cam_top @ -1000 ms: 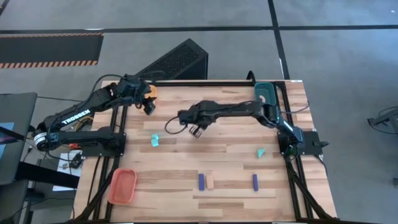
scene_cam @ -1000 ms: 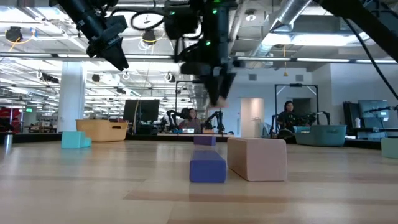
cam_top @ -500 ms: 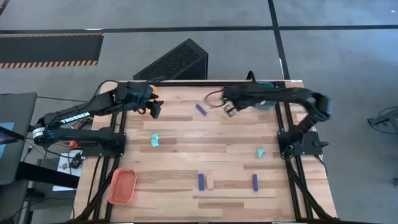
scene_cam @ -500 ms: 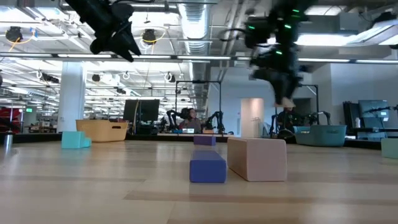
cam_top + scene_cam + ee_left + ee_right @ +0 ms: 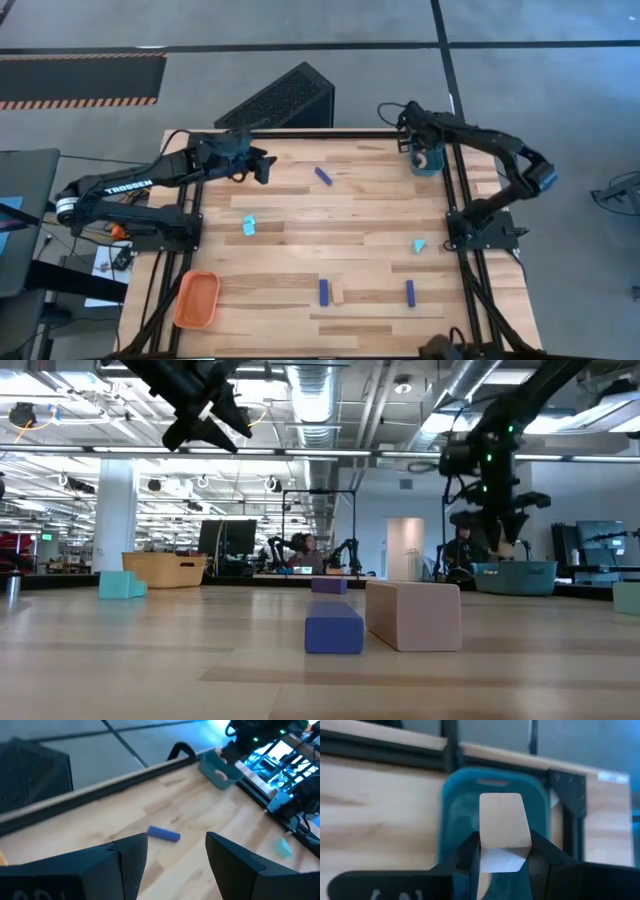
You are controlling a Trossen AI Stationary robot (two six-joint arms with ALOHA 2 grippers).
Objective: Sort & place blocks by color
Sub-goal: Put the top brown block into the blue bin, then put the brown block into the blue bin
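My right gripper (image 5: 424,153) is shut on a tan wood block (image 5: 502,822) above the teal tray (image 5: 432,162) at the table's far right corner. My left gripper (image 5: 266,168) is open and empty, in the air over the far left of the table. A dark blue bar (image 5: 323,176) lies flat at the far middle and shows ahead of the left fingers (image 5: 164,834). Flat on the table lie a cyan chunk (image 5: 249,225), a cyan wedge (image 5: 419,245), two blue bars (image 5: 324,291) (image 5: 410,292) and a tan piece (image 5: 337,293). My right gripper pinches the tan block by its two opposite sides (image 5: 484,849) between its two fingers. The block sticks out past the fingertips (image 5: 540,852). It is lifted clear, over the inside of the teal tray (image 5: 455,815).
An orange tray (image 5: 197,299) sits at the near left corner. A black slatted box (image 5: 285,98) stands beyond the far edge. Black frame rails (image 5: 470,270) run along the table's sides. People and other robot stations show in the room behind (image 5: 465,550).
My right gripper has swung from the table's middle toward the far right corner, carrying the tan block, and now hangs over the teal tray. As the right arm left, the dark blue bar at the far middle came into view. My left gripper has shifted a little toward the right.
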